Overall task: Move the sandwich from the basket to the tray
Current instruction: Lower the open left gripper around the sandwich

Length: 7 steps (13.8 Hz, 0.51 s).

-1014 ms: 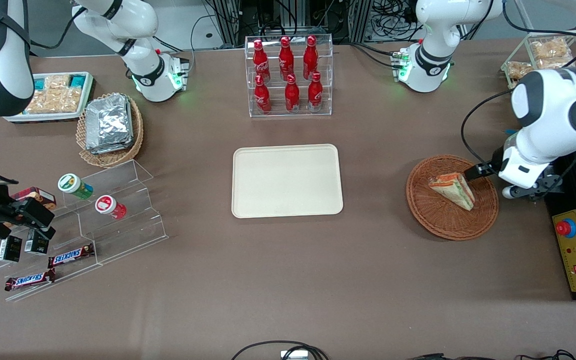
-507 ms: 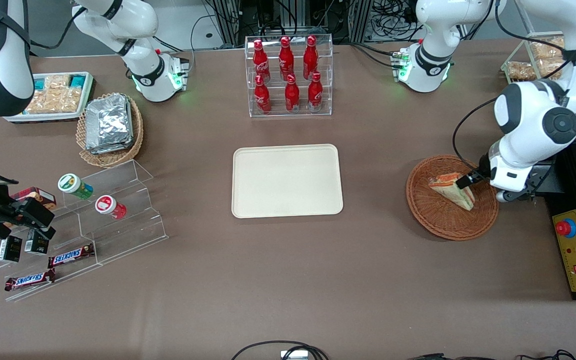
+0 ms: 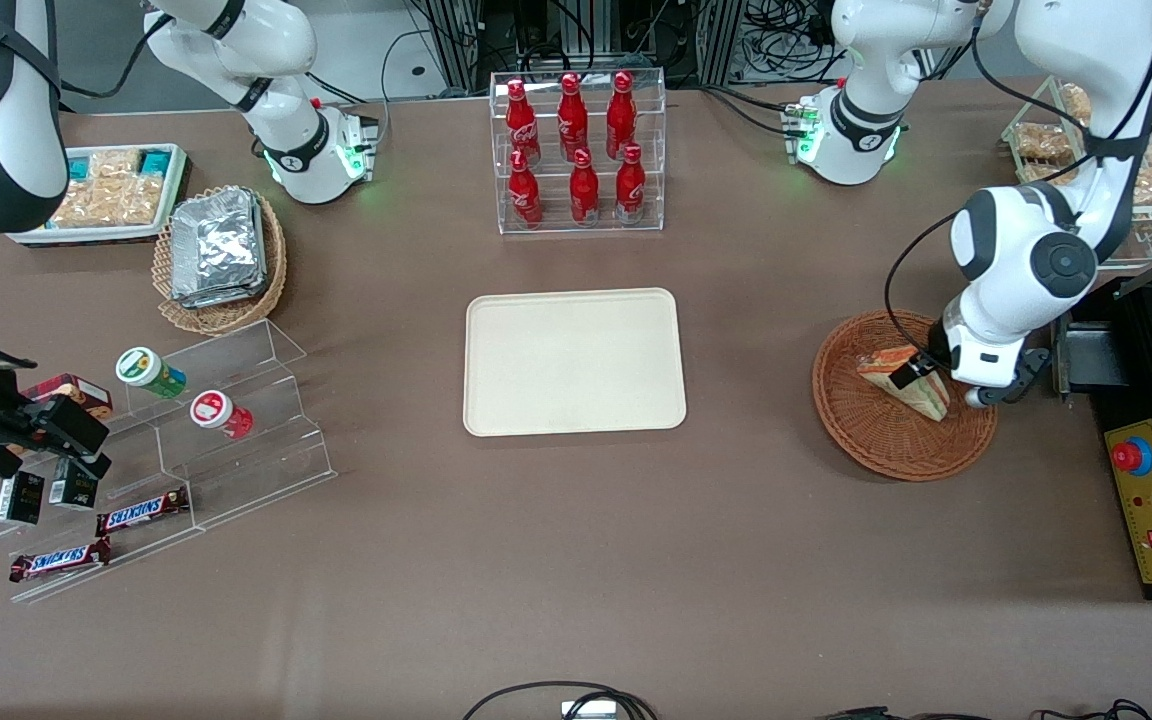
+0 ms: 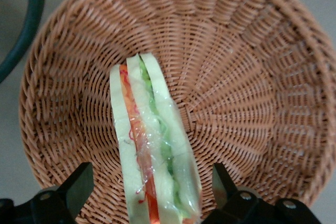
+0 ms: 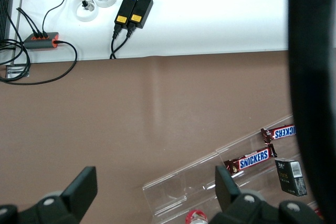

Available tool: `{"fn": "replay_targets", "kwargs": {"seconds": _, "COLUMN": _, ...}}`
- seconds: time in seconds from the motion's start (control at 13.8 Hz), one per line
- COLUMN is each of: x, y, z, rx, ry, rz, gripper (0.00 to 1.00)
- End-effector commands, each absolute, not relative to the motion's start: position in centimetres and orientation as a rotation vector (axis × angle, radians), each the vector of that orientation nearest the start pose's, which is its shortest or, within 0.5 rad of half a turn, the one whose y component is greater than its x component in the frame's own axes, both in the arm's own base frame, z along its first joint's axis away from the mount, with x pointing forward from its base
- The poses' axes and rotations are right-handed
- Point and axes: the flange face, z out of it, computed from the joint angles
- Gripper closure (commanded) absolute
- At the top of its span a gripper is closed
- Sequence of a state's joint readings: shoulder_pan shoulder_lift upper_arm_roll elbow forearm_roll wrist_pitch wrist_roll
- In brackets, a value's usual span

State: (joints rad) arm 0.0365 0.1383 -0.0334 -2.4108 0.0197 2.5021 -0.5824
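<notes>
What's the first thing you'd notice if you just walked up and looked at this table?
Probably the gripper hanging over the reddish basket at the working arm's end, its fingers open on either side of the wrapped sandwich. Next, the cream tray in the middle of the table, with red bottles in a clear rack farther from the front camera.

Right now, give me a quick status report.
Gripper open, straddling the sandwich. Sandwich in the basket, not lifted. Tray bare, nothing in the way.
</notes>
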Motion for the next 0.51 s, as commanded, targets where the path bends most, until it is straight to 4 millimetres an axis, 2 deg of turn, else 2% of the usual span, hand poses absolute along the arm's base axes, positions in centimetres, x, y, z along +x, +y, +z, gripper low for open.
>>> {"fn": "replay_targets", "kwargs": {"seconds": 0.0, "x": 48.7, "y": -0.1, "z": 24.4, "rx": -2.986, "ry": -0.895, "rz": 0.046, "gripper": 0.0}}
{"fn": "replay_targets", "kwargs": {"seconds": 0.29, "x": 48.7, "y": -0.1, "z": 23.6, "rx": -2.974, "ry": -0.931, "rz": 0.055, "gripper": 0.01}}
{"fn": "replay_targets", "kwargs": {"seconds": 0.36, "x": 48.8, "y": -0.1, "z": 23.3, "rx": -2.973, "ry": -0.938, "rz": 0.051, "gripper": 0.03}}
{"fn": "replay_targets", "kwargs": {"seconds": 0.43, "x": 48.8, "y": -0.1, "z": 23.1, "rx": -2.97, "ry": -0.952, "rz": 0.049, "gripper": 0.11}}
